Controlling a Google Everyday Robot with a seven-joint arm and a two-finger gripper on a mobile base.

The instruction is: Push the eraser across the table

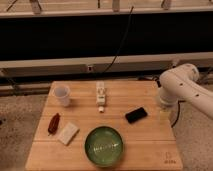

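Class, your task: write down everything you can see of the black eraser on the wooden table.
The eraser is a flat black oblong slab with rounded corners. It lies flat on the table, right of centre in the view, turned diagonally with its right end farther back. Only the table touches it; the end effector hangs apart to its right, near the table's edge.
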